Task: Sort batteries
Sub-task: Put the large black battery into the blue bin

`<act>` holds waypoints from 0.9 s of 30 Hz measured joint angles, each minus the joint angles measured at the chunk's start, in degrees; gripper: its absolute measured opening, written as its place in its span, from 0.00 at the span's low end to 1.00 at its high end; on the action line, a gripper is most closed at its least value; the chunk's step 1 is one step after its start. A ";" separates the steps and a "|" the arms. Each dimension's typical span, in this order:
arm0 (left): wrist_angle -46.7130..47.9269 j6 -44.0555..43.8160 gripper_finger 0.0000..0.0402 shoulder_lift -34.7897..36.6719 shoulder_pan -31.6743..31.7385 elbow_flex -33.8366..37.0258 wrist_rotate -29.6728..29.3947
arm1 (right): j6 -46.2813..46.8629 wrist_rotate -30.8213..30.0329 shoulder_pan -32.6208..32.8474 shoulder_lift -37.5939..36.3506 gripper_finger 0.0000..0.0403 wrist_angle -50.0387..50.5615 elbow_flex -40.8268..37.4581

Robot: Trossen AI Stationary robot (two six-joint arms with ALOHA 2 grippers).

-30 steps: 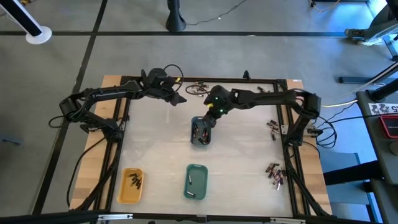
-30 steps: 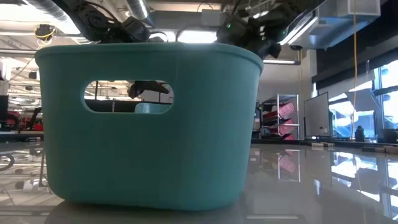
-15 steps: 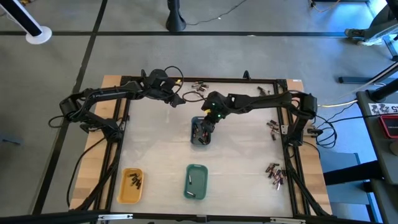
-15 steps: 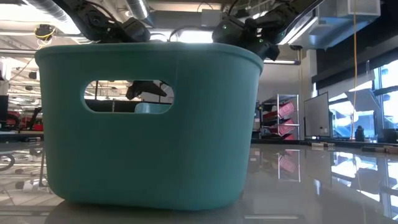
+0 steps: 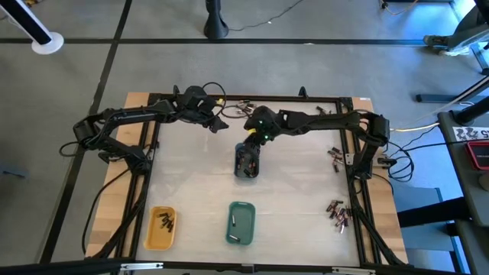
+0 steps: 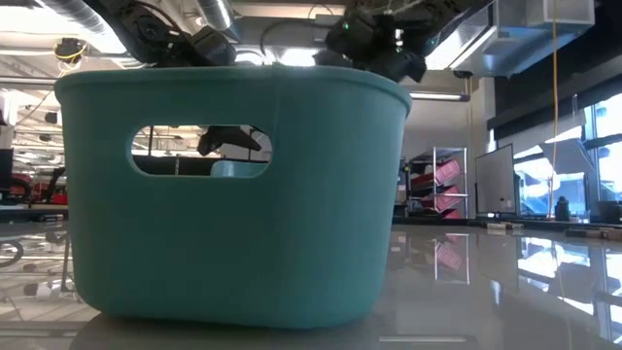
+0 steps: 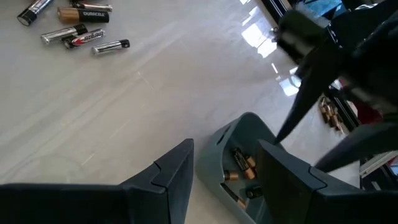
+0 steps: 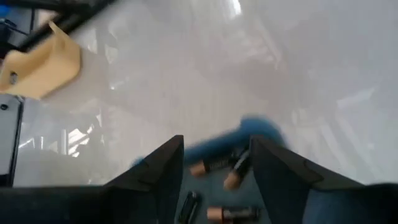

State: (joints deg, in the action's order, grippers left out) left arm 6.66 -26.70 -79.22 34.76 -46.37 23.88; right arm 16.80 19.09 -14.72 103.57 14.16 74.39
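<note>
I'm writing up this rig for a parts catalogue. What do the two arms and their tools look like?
Both arms are dark, slim and jointed. The right arm shows a small green light near its wrist. The left tool and right tool each have two flat, dark, angular fingers. Thin dark cables loop beside the left arm.

3 trays (image 5: 160, 228), 2 arms (image 5: 313, 121), many batteries (image 5: 337, 213)

Pale table (image 5: 191, 183) carries yellow tray (image 5: 161, 228), green tray (image 5: 241, 222), grey-blue tray (image 5: 246, 161), scattered loose batteries (image 5: 337, 213).

Glossy white table (image 7: 155, 81), smooth matt plastic green tray (image 6: 233, 243), metallic batteries (image 7: 74, 34).
</note>
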 joint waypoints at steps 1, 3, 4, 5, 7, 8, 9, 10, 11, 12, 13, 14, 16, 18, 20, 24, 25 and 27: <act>-0.01 0.01 0.40 0.00 0.00 0.00 0.00 | -0.71 0.00 -0.18 0.00 0.47 0.71 1.14; -0.02 0.02 0.40 0.00 0.00 0.00 0.00 | -2.09 0.05 -0.76 0.00 0.47 3.04 3.83; -0.02 0.04 0.40 0.00 0.02 0.00 -0.02 | -2.41 0.21 -0.98 0.00 0.47 4.34 5.30; -0.04 0.04 0.40 0.00 0.07 0.00 -0.06 | -3.05 0.53 -1.50 0.00 0.47 5.65 6.81; -0.15 -0.07 0.40 0.00 0.20 0.00 -0.09 | -4.50 1.59 -2.33 0.00 0.47 8.75 9.67; -0.30 -0.13 0.40 0.00 0.20 0.00 -0.11 | -5.45 2.19 -2.89 0.00 0.47 10.47 11.09; -0.36 -0.19 0.40 0.00 0.20 0.00 -0.11 | -6.50 2.80 -3.39 0.00 0.47 11.94 12.37; -0.58 -0.26 0.40 0.00 0.20 0.00 -0.10 | -7.55 3.38 -3.97 0.00 0.47 13.32 13.67; -0.95 -0.34 0.40 0.00 0.20 0.00 -0.11 | -8.61 3.81 -4.55 0.00 0.47 14.56 14.89; -1.29 -0.64 0.40 0.00 0.20 0.00 -0.11 | -9.66 4.06 -5.14 0.00 0.47 15.71 15.95; -1.69 -1.06 0.40 0.00 0.20 0.00 -0.09 | -10.30 4.04 -5.86 0.00 0.47 16.83 16.88; -2.11 -1.22 0.40 0.00 0.20 0.00 -0.11 | -11.02 4.09 -6.62 0.00 0.47 17.87 17.59; -2.81 -1.42 0.40 0.00 0.20 0.00 -0.11 | -11.48 4.04 -8.21 0.00 0.47 19.42 18.77; -3.31 -1.42 0.40 0.02 0.21 0.00 -0.11 | -11.54 4.09 -10.08 -0.09 0.47 21.22 19.61; -3.26 -1.36 0.40 0.04 0.41 0.00 -0.09 | -11.56 4.03 -12.03 -0.27 0.47 23.40 19.84; -3.26 -0.66 0.40 0.04 1.19 0.00 -0.01 | -11.67 3.01 -16.46 -1.44 0.47 29.43 19.84; -3.26 -0.16 0.40 0.04 1.46 0.00 0.50 | -11.62 2.09 -17.57 -1.83 0.47 31.16 19.84; -3.27 0.77 0.40 0.04 2.11 0.00 2.05 | -11.24 -1.34 -19.52 -2.36 0.47 34.56 19.84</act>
State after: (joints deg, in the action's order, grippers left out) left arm 3.39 -25.93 -79.18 36.87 -46.37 25.93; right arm 5.56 17.75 -34.24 101.21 48.72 94.24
